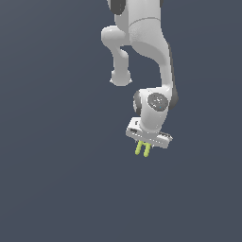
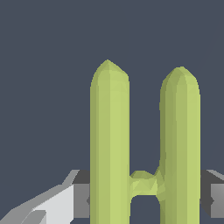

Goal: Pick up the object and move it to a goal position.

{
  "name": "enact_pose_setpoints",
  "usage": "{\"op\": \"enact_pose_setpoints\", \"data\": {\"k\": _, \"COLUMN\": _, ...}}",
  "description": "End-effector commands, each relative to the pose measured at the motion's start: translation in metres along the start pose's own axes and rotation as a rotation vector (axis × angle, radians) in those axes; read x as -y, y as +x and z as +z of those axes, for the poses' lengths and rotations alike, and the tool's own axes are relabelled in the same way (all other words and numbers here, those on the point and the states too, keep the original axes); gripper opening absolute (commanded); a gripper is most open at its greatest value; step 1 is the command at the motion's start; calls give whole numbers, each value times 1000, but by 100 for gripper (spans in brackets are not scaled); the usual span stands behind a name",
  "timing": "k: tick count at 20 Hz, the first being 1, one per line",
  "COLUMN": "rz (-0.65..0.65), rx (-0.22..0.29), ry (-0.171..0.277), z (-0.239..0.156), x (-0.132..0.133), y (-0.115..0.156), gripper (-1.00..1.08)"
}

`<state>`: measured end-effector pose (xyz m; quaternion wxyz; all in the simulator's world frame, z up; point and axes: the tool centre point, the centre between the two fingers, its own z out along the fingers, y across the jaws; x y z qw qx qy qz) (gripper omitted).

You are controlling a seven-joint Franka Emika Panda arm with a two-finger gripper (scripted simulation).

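1. In the exterior view we see the arm (image 1: 142,42) reach down from the top edge, its wrist bent so the gripper (image 1: 143,145) points downward, slightly tilted.
2. The piece (image 1: 143,149) hangs under the gripper, its two bars sticking out sideways, long axis near level.
3. Around it we see only a flat dark blue-grey backdrop.
4. In the wrist view we see grey fingers (image 2: 81,194) pressing both outer sides of the piece (image 2: 109,144), closed on it; its bars run up the picture, across the camera's view.

Plain dark slate-blue backdrop (image 1: 52,142), uniform, flat even lighting
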<state>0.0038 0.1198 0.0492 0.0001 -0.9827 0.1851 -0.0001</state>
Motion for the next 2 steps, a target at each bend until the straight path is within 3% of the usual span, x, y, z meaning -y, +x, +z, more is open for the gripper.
{"op": "enact_pose_setpoints", "data": {"k": 1, "rz": 1, "rx": 0, "ry": 0, "z": -1, "x": 0, "y": -3, "gripper": -100}}
{"op": "enact_pose_setpoints", "data": {"k": 2, "rz": 1, "rx": 0, "ry": 0, "z": -2, "x": 0, "y": -3, "gripper": -100}}
